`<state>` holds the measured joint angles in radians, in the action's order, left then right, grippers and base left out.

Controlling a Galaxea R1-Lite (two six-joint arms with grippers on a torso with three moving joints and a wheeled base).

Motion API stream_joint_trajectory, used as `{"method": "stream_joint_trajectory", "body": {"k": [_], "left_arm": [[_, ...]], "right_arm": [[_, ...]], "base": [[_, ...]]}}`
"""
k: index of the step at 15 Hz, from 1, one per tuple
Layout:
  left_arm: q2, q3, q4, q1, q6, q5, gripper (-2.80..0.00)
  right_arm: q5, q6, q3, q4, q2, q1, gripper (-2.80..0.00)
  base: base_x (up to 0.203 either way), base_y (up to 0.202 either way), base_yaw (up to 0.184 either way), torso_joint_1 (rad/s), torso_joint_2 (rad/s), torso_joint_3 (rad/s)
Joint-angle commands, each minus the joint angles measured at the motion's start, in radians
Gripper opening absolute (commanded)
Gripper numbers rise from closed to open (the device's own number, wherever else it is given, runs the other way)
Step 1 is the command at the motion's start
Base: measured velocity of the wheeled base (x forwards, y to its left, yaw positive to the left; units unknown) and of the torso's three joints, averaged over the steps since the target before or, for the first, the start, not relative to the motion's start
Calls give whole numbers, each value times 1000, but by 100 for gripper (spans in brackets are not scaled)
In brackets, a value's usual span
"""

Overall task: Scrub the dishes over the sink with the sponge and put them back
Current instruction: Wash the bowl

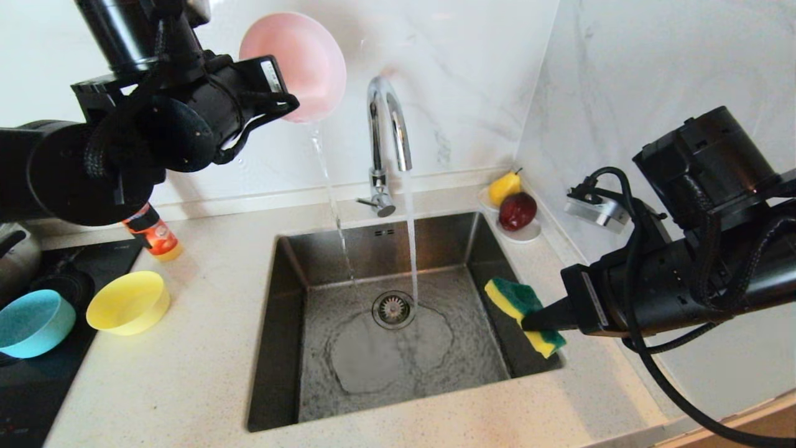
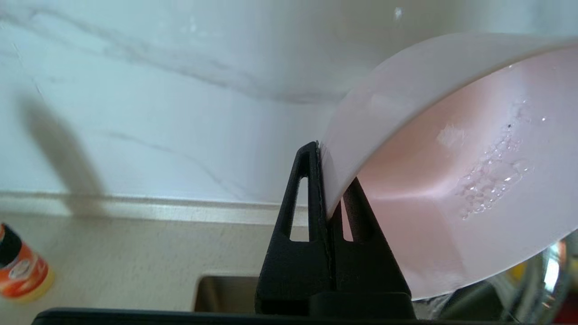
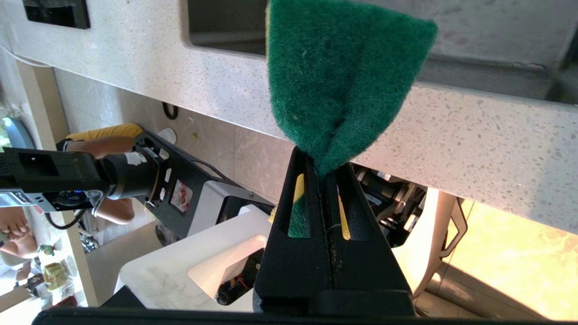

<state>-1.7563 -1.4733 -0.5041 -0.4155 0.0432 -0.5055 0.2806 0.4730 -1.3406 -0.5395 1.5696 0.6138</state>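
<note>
Bright, even light fills the kitchen and washes the marble wall (image 1: 472, 74) pale. Glare runs down the faucet (image 1: 387, 118) and glints on the wet sink (image 1: 398, 348) floor. The left arm (image 1: 93, 162) throws a soft grey shadow on the wall in its wrist view. The pink bowl (image 2: 451, 171) there is close and slightly soft, its droplets shining. Below the counter (image 3: 474, 135) in the right wrist view, warm light blows out to yellow-white. Straight counter edges bow towards the head view's borders.

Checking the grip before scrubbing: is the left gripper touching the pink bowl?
Touching. The left wrist view shows the left gripper shut on the pink bowl, its rim pinched between both fingers.
</note>
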Motion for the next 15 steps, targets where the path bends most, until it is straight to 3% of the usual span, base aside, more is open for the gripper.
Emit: {"method": "stream_joint_trajectory", "body": {"k": [1, 5, 9, 11, 13, 15], "left_arm": [[54, 39, -19, 0, -5, 32, -280], [124, 89, -148, 0, -52, 104, -280], [150, 123, -156, 0, -46, 133, -280], [155, 169, -115, 2, -35, 127, -280], [180, 286, -55, 2, -6, 127, -280], [217, 398, 130, 1, 54, 136, -280]], "right_arm": [[3, 4, 6, 14, 4, 0, -280], [11, 4, 5, 19, 1, 0, -280], [11, 4, 4, 19, 0, 0, -280], [14, 4, 3, 19, -12, 4, -280], [32, 5, 4, 18, -28, 18, -280], [64, 4, 2, 17, -42, 40, -280]], "base": [[0, 0, 0, 0, 0, 0], [0, 0, 0, 0, 0, 0], [0, 0, 0, 0, 0, 0], [0, 0, 0, 0, 0, 0], [0, 0, 0, 0, 0, 0], [0, 0, 0, 0, 0, 0]]}}
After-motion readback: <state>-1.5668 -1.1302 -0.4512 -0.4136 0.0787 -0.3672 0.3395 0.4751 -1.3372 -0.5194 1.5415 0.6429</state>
